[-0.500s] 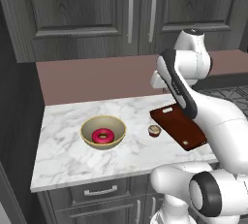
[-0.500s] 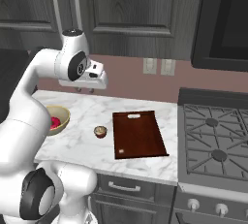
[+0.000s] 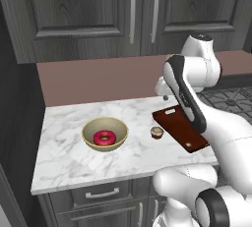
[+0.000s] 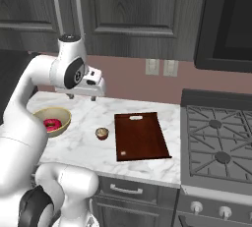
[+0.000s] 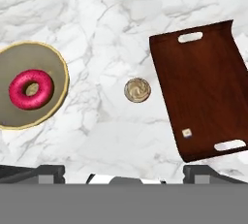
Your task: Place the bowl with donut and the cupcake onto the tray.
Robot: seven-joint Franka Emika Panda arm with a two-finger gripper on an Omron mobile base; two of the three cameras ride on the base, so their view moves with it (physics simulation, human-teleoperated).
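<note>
Nothing is sitting on the tray (image 4: 141, 135) yet, so both placements are still waiting to be done. Jaws standing wide apart and gripping nothing, the gripper (image 4: 81, 96) is hovering high above the marble counter (image 3: 64, 152), looking straight down. Directly beneath it, the cupcake (image 5: 137, 90) is resting on the marble, just beside the tray's long edge. Farther out on the other side, the bowl (image 5: 57, 68) is lying with the donut (image 5: 30, 88) inside it, well apart from the tray.

Arm (image 3: 197, 108): glossy white rounded shells – dark grey joint rings; base (image 4: 64, 191) bulbous, white with dark cap.
</note>
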